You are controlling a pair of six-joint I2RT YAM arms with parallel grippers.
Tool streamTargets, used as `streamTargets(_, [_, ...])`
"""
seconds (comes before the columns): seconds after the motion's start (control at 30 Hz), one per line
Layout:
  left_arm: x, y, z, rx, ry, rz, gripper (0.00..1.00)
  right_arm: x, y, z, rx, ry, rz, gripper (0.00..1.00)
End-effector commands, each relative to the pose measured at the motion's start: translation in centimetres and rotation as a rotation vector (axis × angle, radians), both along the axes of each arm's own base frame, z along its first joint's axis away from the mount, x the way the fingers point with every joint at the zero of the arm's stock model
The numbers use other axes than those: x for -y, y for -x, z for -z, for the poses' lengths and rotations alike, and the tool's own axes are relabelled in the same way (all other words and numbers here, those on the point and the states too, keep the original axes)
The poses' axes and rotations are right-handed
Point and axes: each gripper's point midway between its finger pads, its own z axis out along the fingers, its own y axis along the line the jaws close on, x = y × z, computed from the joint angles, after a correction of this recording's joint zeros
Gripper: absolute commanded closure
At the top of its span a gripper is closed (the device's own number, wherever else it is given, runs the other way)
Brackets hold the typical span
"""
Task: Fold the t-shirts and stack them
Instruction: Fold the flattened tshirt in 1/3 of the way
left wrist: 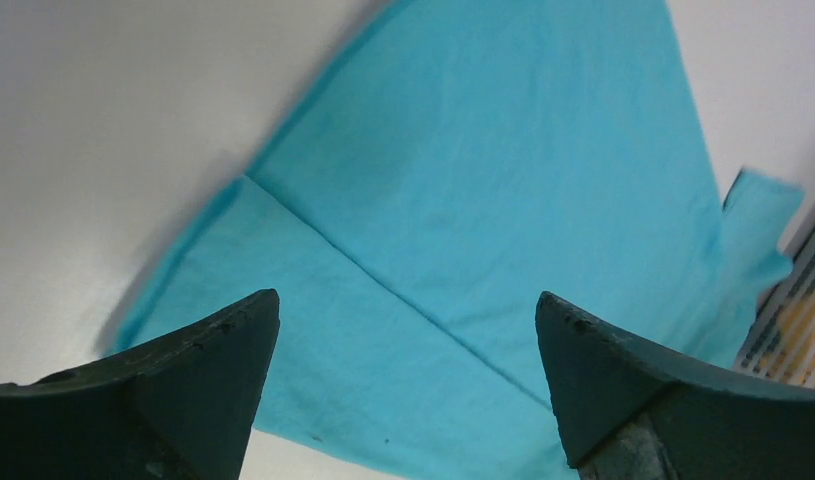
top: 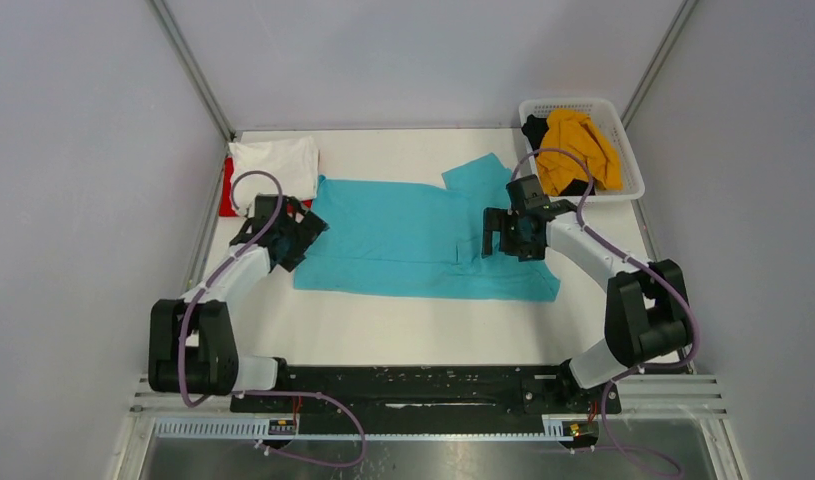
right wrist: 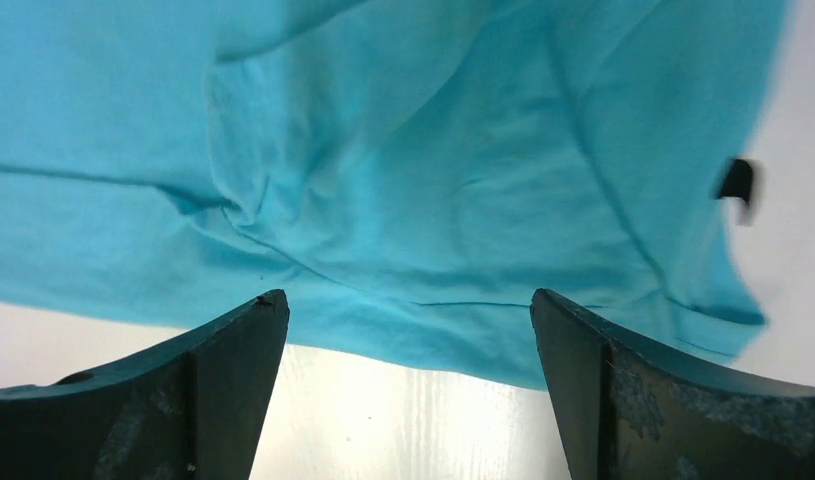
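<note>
A teal t-shirt (top: pixel 413 235) lies spread on the white table, partly folded, with one sleeve sticking out at the back right. My left gripper (top: pixel 301 235) is open and empty, over the shirt's left edge; the teal cloth (left wrist: pixel 463 180) with a fold seam lies below its jaws (left wrist: pixel 408 330). My right gripper (top: pixel 503 235) is open and empty over the shirt's right part; its view shows wrinkled teal cloth (right wrist: pixel 403 170) and bare table between the jaws (right wrist: pixel 408 320). A folded white shirt (top: pixel 278 160) lies on a red one (top: pixel 226 190) at the back left.
A white basket (top: pixel 573 102) at the back right holds a yellow shirt (top: pixel 578 150) and a black garment (top: pixel 535 130). The basket's edge also shows in the left wrist view (left wrist: pixel 798 320). Grey walls close in the table on three sides.
</note>
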Motion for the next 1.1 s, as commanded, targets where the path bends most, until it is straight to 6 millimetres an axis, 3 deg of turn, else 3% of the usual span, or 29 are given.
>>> streamTargets(0.0, [4.4,-0.7,1.2,0.018,0.082,0.160,0.01,-4.7,-0.2,1.1,0.015,-0.151,-0.105,0.01])
streamTargets(0.13, [5.1,-1.2,4.1,-0.039,0.060,0.170,0.01,-6.2,-1.5,2.6,0.017,-0.087,-0.149,0.01])
streamTargets(0.27, [5.4,-0.4,6.7,-0.132,0.069,0.186,0.01,-6.0,-0.2,5.1,-0.055,-0.088,-0.101,0.00])
streamTargets(0.43, [5.5,2.5,7.5,-0.167,0.069,0.196,0.01,-5.0,4.2,7.3,-0.150,-0.115,-0.049,0.01])
streamTargets(0.63, [5.0,8.9,8.3,-0.213,0.053,0.185,0.01,-2.8,10.7,8.2,-0.258,-0.103,-0.020,0.01])
streamTargets(0.8, [4.8,13.4,8.9,-0.243,0.073,0.171,0.01,-2.1,15.1,8.7,-0.321,-0.102,-0.009,0.00])
streamTargets(0.93, [4.2,15.0,7.5,-0.191,0.063,0.138,0.01,-1.5,17.7,8.4,-0.338,-0.119,0.024,0.00])
streamTargets(1.07, [3.5,16.8,7.1,-0.198,0.045,0.118,0.01,-1.3,18.9,8.0,-0.332,-0.145,0.045,0.01])
